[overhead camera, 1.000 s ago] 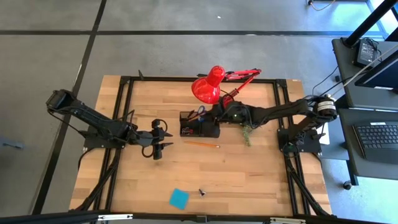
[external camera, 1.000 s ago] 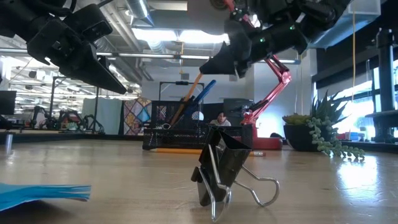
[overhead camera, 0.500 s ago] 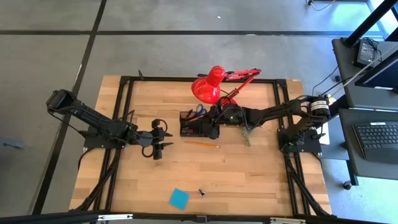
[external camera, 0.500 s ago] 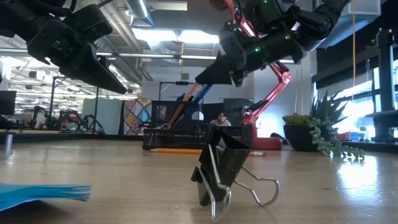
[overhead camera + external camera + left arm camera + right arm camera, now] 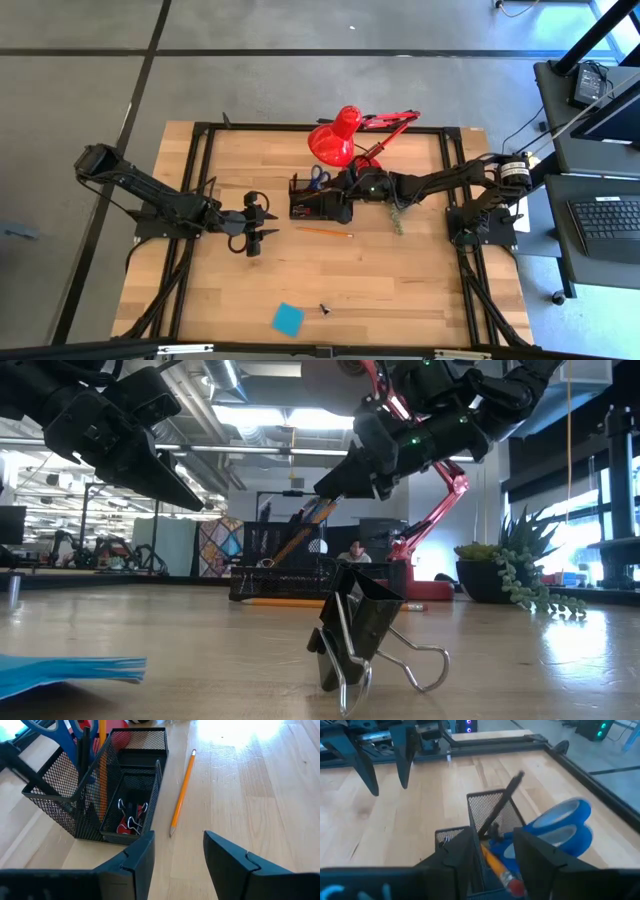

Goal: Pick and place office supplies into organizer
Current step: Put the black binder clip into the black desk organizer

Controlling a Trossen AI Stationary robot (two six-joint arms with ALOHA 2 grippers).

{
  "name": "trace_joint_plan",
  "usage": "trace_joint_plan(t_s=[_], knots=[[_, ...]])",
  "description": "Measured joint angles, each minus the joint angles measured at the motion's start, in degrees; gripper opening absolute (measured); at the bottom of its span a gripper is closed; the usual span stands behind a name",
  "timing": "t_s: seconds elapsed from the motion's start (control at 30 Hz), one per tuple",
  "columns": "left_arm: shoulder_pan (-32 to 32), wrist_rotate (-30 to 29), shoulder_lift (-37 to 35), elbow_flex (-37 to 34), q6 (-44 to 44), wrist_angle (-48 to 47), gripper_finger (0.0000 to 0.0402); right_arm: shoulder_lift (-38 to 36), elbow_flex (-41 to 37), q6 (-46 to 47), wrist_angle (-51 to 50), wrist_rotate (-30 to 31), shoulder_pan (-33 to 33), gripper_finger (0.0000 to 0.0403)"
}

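Observation:
The black mesh organizer (image 5: pixel 320 205) stands at mid-table. Blue-handled scissors (image 5: pixel 565 827), an orange pencil (image 5: pixel 497 867) and a dark pen (image 5: pixel 504 800) stick up out of its tall cup. Clips (image 5: pixel 131 820) lie in its low compartment. My right gripper (image 5: pixel 492 862) hovers open just above the cup, its fingers on either side of the pencil's eraser end, touching nothing. My left gripper (image 5: pixel 177 855) waits open, left of the organizer. A second orange pencil (image 5: pixel 325 231), a blue sticky-note pad (image 5: pixel 288 319) and a black clip (image 5: pixel 365 630) lie on the table.
The red desk lamp (image 5: pixel 335 138) hangs over the table just behind the organizer, its arm (image 5: pixel 440 500) beside my right gripper. A small green plant (image 5: pixel 397 215) sits under my right arm. The second pencil, the sticky-note pad and a black clip lie between the organizer and the near edge.
My right gripper has sunk a little toward the organizer's tall cup. A dark pen now leans in that cup beside the pencil, free of the fingers. My left arm has kept still.

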Motion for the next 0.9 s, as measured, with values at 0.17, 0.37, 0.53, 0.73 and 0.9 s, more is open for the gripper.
trace_joint_plan(t_s=[0.17, 0.37, 0.53, 0.73, 0.9], knots=[[0.00, 0.00, 0.00, 0.00, -0.47, -0.09, 0.0160, -1.67, -0.01, -1.18, -0.58, 0.09, -0.01, 0.0160], [0.00, 0.02, 0.02, 0.00, -1.50, -0.35, 0.0160, -6.36, -0.01, -1.63, -5.51, 0.09, 0.16, 0.0162], [0.00, 0.02, 0.02, -0.01, -1.50, -0.37, 0.0160, -11.61, -0.01, -2.48, -11.10, 0.13, 1.21, 0.0163], [0.00, 0.90, 0.02, 0.00, -1.52, -0.35, 0.0160, -16.72, -0.01, -0.74, -16.48, 0.20, 3.89, 0.0163], [0.00, 4.66, 0.02, 0.00, -1.52, -0.30, 0.0160, -18.05, -0.01, 3.26, -20.71, -0.02, 9.88, 0.0163]])
